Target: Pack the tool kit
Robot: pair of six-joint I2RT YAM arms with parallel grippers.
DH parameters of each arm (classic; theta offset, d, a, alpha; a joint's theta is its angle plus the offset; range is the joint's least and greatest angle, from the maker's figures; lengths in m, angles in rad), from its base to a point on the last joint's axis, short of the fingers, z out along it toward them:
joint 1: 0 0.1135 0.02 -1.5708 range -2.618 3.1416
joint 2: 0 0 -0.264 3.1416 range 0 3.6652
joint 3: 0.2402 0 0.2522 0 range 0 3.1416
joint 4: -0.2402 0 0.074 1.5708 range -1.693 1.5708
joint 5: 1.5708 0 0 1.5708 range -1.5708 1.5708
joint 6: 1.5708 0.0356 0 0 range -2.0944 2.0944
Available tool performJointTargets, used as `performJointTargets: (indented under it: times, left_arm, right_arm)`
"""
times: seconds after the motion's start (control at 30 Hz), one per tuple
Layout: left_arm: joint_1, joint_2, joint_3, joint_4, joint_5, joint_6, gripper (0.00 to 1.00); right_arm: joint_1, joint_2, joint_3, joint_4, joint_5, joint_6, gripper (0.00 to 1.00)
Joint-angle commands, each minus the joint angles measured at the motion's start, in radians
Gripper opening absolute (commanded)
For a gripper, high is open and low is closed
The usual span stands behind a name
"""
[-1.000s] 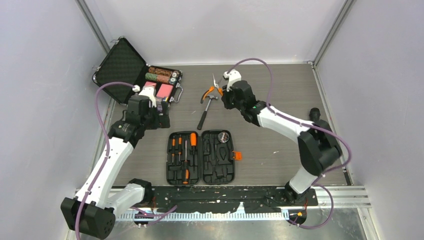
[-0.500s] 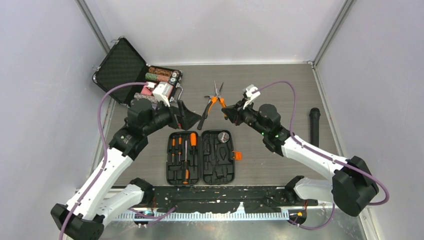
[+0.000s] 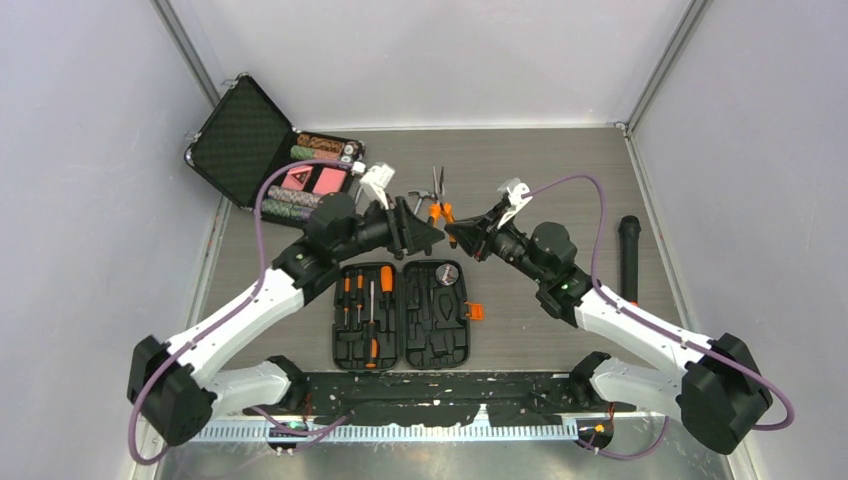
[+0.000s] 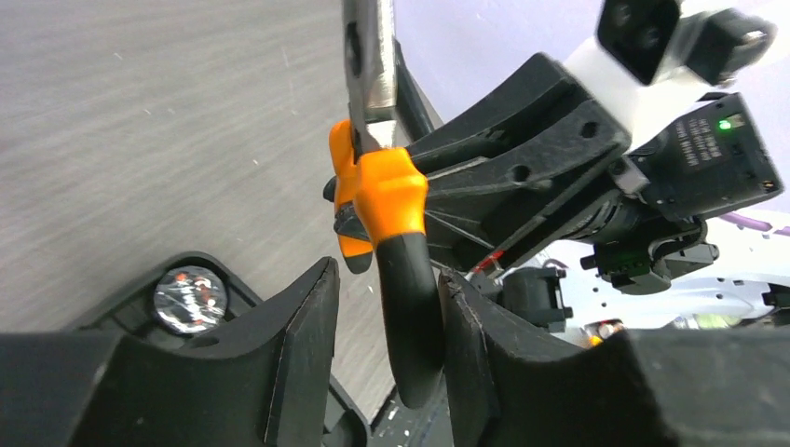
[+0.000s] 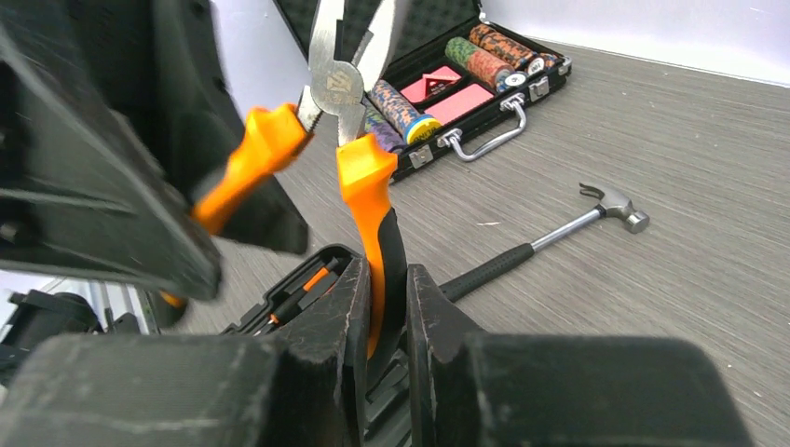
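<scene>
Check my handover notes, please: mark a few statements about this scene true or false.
1. The right pincer grips a pliers handle. True.
2. The kit is closed. False: it lies open.
3. The hammer sits in the kit. False: it lies on the table.
4. The chip case is open. True.
5. The left pincer straddles the other handle. True.
</scene>
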Motion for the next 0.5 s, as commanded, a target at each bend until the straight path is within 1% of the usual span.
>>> performJointTargets:
  times: [0.0,0.13,0.2,0.27,0.3,0.37,0.47]
  left_arm:
    - [-0.035,0.086,0.017,0.155,-0.008,-0.056,0.43]
    - [-0.062,0.15,0.002,0.241,0.01,-0.096,0.45]
    - [-0.065,0.158,-0.011,0.285,0.013,-0.113,0.49]
    - [-0.065,0.141,-0.03,0.319,0.008,-0.111,0.6]
    - [-0.066,0.125,-0.042,0.328,-0.001,-0.097,0.67]
    - [-0.063,0.08,-0.06,0.317,-0.02,-0.054,0.78]
    - [-0.042,-0.009,-0.09,0.261,-0.046,0.015,0.87]
  right_arm:
    - [0.016,-0.072,-0.001,0.124,-0.053,0.054,0.05]
    - [0.018,-0.083,-0.009,0.149,-0.083,0.103,0.05]
    - [0.02,-0.079,-0.013,0.161,-0.09,0.119,0.05]
    - [0.021,-0.077,-0.019,0.159,-0.086,0.119,0.05]
    - [0.021,-0.077,-0.023,0.155,-0.083,0.115,0.05]
    - [0.02,-0.085,-0.027,0.144,-0.076,0.109,0.05]
    - [0.02,-0.103,-0.029,0.12,-0.071,0.104,0.05]
